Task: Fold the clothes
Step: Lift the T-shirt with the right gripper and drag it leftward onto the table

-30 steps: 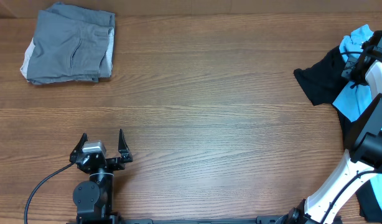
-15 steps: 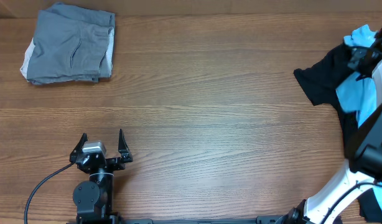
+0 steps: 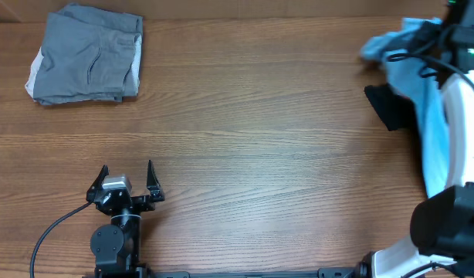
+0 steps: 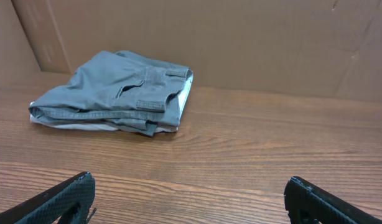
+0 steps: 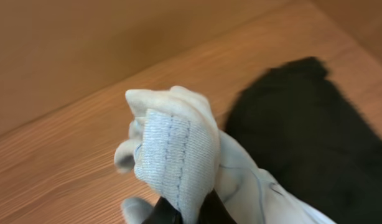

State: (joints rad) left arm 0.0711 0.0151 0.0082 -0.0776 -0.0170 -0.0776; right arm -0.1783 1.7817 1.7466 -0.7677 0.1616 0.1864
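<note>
Open wood runs across the wide middle of the table (image 3: pixel 260 154), between the two arms. At the far right edge the right gripper (image 5: pixel 190 208) is pinched tight on a bunched fold of the blue shirt (image 3: pixel 428 131), held up above the wood, and the cloth trails down along the right side. The black shirt (image 3: pixel 391 108) lies flat just beside and under it. The left gripper (image 3: pixel 127 170) sits near the front edge, jaws spread wide, holding nothing. Folded grey shorts (image 3: pixel 86 54) lie in the far left corner, well apart from both. A cardboard wall (image 4: pixel 241 43) backs the table.
</note>
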